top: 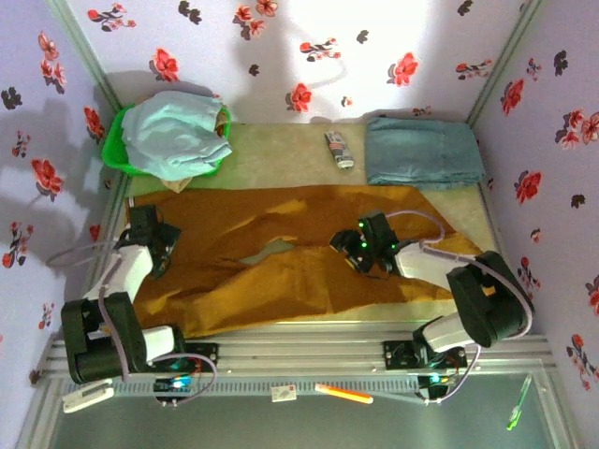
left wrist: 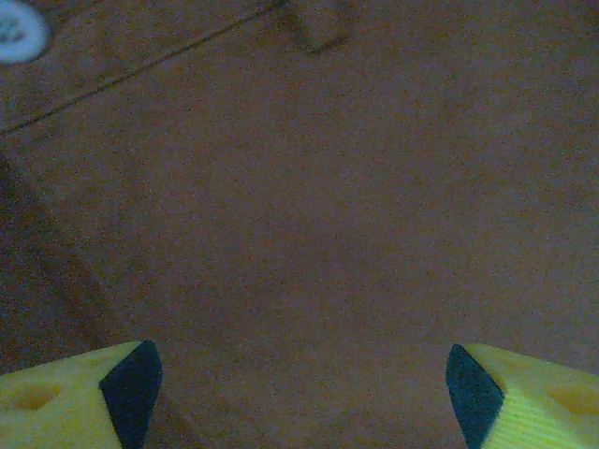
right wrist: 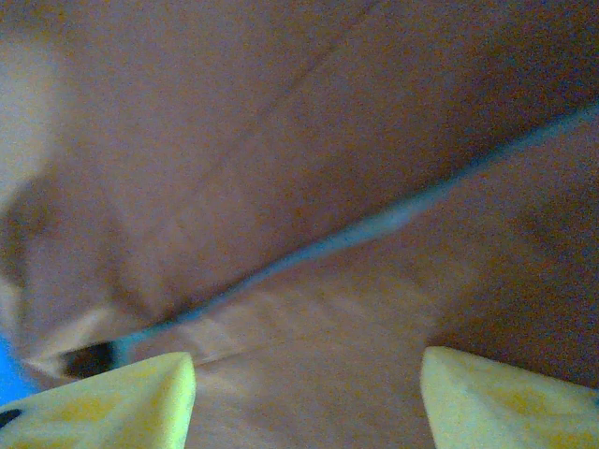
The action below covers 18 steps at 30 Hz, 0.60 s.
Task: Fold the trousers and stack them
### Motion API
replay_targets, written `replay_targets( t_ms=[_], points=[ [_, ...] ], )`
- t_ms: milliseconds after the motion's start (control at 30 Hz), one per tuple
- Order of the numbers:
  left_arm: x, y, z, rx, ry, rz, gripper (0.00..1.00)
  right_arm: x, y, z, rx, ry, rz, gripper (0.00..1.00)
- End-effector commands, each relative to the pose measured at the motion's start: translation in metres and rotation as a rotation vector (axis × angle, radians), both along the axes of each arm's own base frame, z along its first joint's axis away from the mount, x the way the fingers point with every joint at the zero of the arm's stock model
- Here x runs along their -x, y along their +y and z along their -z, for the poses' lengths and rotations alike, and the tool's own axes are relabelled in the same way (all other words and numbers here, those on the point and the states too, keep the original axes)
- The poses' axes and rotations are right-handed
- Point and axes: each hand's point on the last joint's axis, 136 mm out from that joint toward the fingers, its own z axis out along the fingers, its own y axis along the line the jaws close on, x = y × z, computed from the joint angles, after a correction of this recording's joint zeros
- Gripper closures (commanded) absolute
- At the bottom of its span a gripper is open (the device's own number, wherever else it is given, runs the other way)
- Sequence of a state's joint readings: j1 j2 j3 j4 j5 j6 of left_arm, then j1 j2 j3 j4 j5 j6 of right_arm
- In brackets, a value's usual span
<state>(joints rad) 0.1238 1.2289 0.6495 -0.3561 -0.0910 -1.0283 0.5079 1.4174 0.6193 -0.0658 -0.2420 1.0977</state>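
A: Trousers [top: 281,267]?
B: Ochre woven cloth, matt, creased. Button [left wrist: 19,33]: pale smooth plastic.
A: Left gripper [left wrist: 301,385] fingers [left wrist: 533,398]?
B: Yellow ribbed plastic, dark matt tips.
A: Basket [top: 116,142]?
B: Green plastic, smooth.

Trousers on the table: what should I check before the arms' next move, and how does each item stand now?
1. Left gripper open, nothing between its fingers: ok.
2. Right gripper open above the trousers: ok.
3. Left gripper over the waistband, by the pale button: ok.
4. Trousers lying smooth: not ok, creased and bunched around the middle.
5. Trousers folded: not ok, spread full length.
6. Folded blue-grey garment at far right free for stacking: ok.
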Motion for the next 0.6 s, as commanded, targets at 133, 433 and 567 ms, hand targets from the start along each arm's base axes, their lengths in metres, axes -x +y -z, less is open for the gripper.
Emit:
replay_targets(
  t_ms=[133, 433, 567],
  points=[
    [-0.027, -0.008, -0.055, -0.066, -0.065, 0.094, 0.14, -0.067, -0.096, -0.112, 0.412, -0.208, 0.05, 0.26],
    [-0.062, -0.042, -0.018, -0.051, -0.006, 0.167, 0.14, -0.144, -0.216, -0.073, 0.524, -0.049, 0.229, 0.11],
    [-0.057, -0.055, 0.006, -0.022, 0.027, 0.187, 0.14, -0.144, -0.25, -0.022, 0.543, 0.131, 0.19, 0.12]
  ],
)
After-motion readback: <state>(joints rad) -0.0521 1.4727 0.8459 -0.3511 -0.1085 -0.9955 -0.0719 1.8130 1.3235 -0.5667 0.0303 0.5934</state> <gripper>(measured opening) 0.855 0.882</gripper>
